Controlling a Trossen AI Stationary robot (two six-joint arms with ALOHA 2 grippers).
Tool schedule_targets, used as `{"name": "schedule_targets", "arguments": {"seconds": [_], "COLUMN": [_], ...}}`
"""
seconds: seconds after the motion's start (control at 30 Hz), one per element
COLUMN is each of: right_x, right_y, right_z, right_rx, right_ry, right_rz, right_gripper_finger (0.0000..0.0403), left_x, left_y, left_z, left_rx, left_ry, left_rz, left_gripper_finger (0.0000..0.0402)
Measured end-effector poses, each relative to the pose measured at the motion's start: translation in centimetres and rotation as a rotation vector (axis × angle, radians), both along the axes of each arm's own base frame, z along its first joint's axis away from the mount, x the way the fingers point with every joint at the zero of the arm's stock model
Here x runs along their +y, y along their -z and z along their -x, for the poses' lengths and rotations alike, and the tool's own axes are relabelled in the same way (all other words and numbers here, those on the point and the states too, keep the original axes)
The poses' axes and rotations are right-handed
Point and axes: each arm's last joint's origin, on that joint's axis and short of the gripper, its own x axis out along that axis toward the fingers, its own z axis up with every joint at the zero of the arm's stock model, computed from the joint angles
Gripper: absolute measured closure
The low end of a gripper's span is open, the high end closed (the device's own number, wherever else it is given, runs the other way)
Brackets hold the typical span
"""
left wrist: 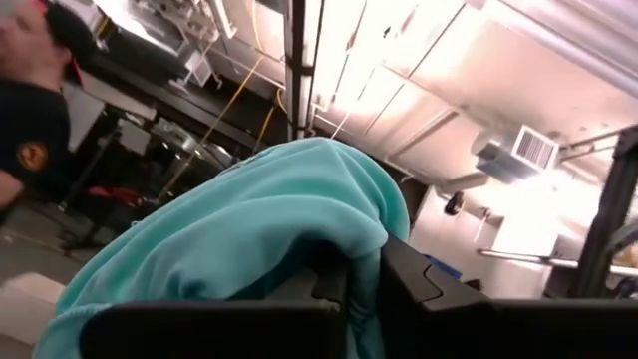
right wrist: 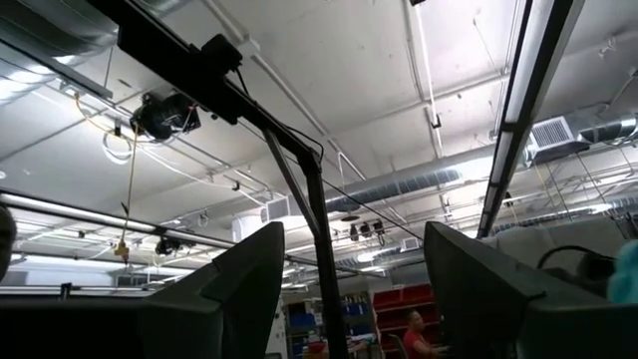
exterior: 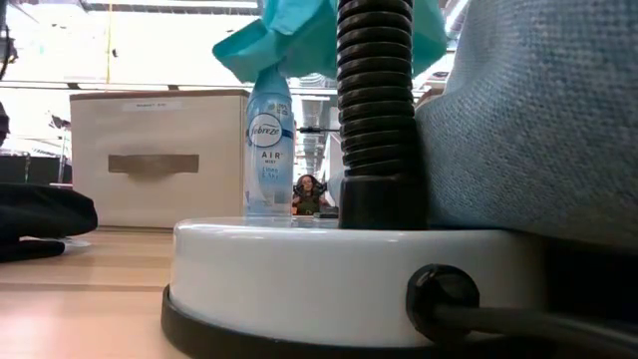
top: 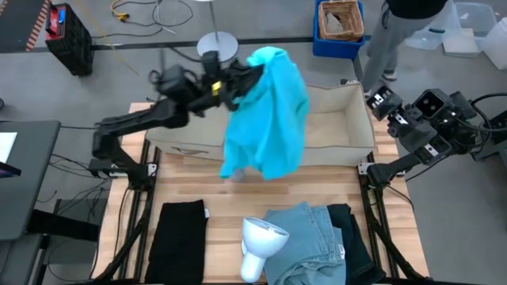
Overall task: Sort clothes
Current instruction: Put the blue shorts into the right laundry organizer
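A: Nearest edge first?

B: Black garment (top: 178,237) flat at seven o'clock on the table (top: 222,194). Grey-blue garment (top: 305,241) in a rumpled heap at five o'clock, over a darker one (top: 352,237) showing along its right side. White lamp (top: 257,245) between black and grey-blue, base filling the low view.

A: Turquoise one?

B: Bright turquoise garment (top: 269,115), soft and fleecy, hanging in long folds. Clear of the table, at twelve o'clock, draped in front of the beige box (top: 348,119) along the far edge. Lower hem dangling near the table's middle.

A: Holder?

B: Left gripper (top: 245,79), clamped on the garment's top, cloth bunched over the fingers (left wrist: 399,289) in the wrist view. Arm stretched from its base at nine o'clock up and across toward twelve, raised high.

A: Other arm?

B: Right gripper (top: 379,103) parked off the table's corner at two o'clock, fingers (right wrist: 239,289) spread apart, holding nothing, pointed up at the ceiling.

A: Anything else?

B: Blue spray bottle (exterior: 269,140) beside a second beige box (exterior: 155,155) in the low view. Person (top: 392,36) standing beyond the far edge.
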Motion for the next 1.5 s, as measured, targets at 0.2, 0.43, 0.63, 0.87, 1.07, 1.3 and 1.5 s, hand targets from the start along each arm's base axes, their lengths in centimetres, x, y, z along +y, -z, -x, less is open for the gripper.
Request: {"name": "schedule_targets", "arguments": {"seconds": [0.2,0.43,0.63,0.87,1.07,1.3,1.5], "right_x": [0.0,0.1,0.1,0.1,0.1,0.2,0.2], "right_y": [0.1,0.3,0.5,0.5,0.5,0.6,0.6], "right_z": [-0.1,-0.3,-0.5,-0.5,-0.5,-0.6,-0.6], "right_rx": [0.014,0.040,0.065,0.064,0.069,0.082,0.083], "right_ry": [0.000,0.000,0.000,-0.001,0.000,0.000,0.000], "right_rz": [0.004,0.011,0.018,0.017,0.019,0.022,0.022], "right_gripper_finger": [0.0143,0.0143,0.0143,0.0143,0.0143,0.0143,0.0143], "left_x": [2.3,4.4,6.5,7.2,7.2,6.7,6.3], "left_y": [0.5,-0.8,1.2,2.3,2.1,3.5,5.2], "left_z": [-4.2,-7.2,-8.7,-9.5,-9.4,-10.9,-12.2], "left_rx": [-0.076,-0.186,-0.297,-0.292,-0.297,-0.092,0.125], "left_ry": [0.050,0.035,-0.011,-0.023,-0.100,-0.121,-0.172], "left_rz": [0.008,-0.036,0.043,0.060,0.059,0.069,0.068], "left_gripper_finger": [0.0384,0.0384,0.0384,0.0384,0.0384,0.0384,0.0384]}}
